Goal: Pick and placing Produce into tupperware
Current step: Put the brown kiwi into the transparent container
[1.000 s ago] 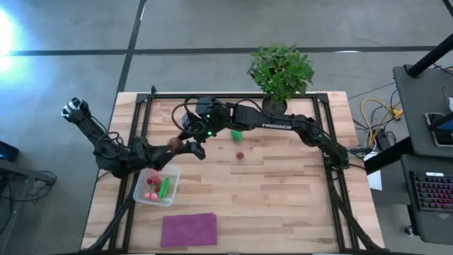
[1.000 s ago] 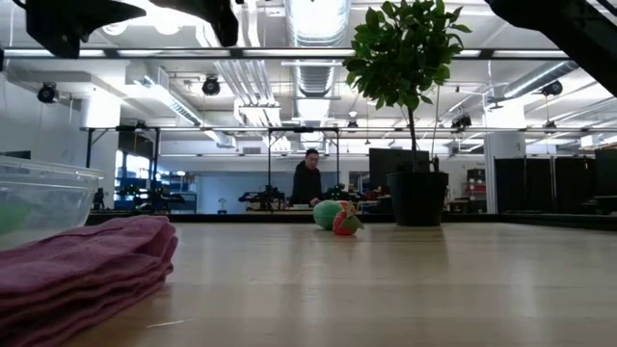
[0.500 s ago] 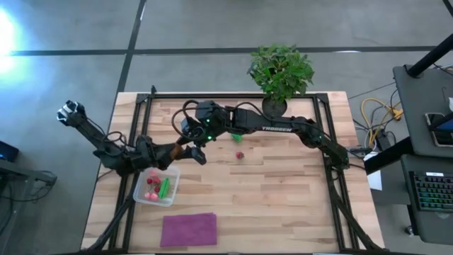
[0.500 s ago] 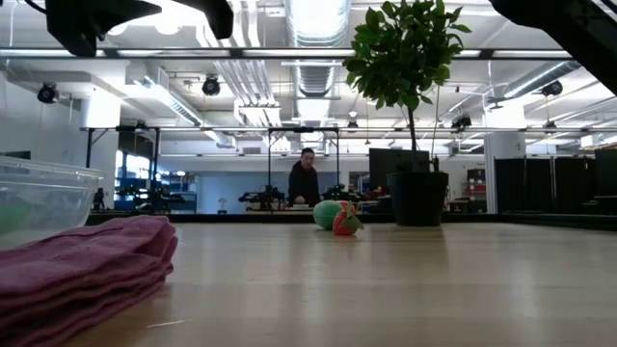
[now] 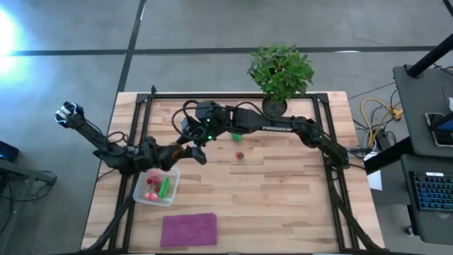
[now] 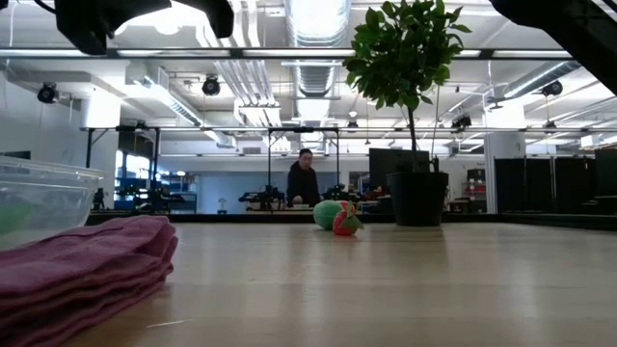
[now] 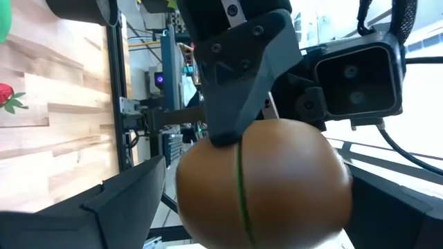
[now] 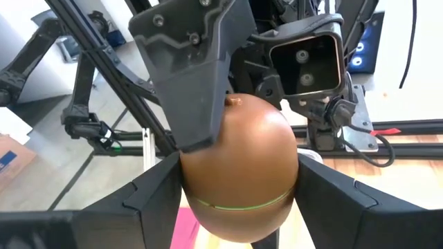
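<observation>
A pale wooden table (image 5: 283, 184) fills the floor space, a potted plant (image 5: 280, 71) at its far edge and a folded purple cloth (image 5: 189, 229) near the front. Left of centre sits the tupperware (image 5: 141, 196), already holding red and green produce pieces. Just above its far corner the two arms meet: the right gripper (image 5: 188, 145) clasps the brown kiwi-like ball (image 7: 259, 181), while the left gripper (image 5: 170, 149) faces it with jaws spread wide, apparently a handover. Still loose mid-table are a green piece (image 5: 236, 134) and a strawberry (image 5: 240, 155).
</observation>
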{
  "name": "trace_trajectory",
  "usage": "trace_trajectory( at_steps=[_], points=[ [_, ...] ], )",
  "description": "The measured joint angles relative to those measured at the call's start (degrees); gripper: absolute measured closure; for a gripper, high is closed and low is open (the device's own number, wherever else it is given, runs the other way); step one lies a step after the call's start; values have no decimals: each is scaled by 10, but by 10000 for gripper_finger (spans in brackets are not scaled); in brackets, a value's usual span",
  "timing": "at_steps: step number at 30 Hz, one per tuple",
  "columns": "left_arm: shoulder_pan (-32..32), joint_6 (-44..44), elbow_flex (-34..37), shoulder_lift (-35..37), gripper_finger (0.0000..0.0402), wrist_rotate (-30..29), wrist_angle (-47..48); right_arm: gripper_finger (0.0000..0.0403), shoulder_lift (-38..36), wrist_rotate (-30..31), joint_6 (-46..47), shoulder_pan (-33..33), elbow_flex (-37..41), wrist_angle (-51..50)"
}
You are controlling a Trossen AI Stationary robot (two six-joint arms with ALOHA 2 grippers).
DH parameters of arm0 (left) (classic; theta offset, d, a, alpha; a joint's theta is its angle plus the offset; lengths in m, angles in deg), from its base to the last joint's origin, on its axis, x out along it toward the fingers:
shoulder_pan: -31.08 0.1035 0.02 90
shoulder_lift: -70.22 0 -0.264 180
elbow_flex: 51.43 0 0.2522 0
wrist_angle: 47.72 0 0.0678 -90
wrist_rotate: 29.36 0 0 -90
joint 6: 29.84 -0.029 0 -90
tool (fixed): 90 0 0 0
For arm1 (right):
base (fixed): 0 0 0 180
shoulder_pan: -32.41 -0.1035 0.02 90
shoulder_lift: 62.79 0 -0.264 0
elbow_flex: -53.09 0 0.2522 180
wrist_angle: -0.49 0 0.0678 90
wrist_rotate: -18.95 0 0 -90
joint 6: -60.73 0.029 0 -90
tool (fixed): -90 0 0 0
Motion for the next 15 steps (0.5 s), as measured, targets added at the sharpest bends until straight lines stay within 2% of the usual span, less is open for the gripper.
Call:
trace_trajectory(
  at_steps=[9,15],
  points=[
    [0,0,0,6,36,4,-1,161,0,19,-20,0,1,-6],
    [2,0,0,6,71,5,0,157,1,20,-21,0,1,-4]
  ],
)
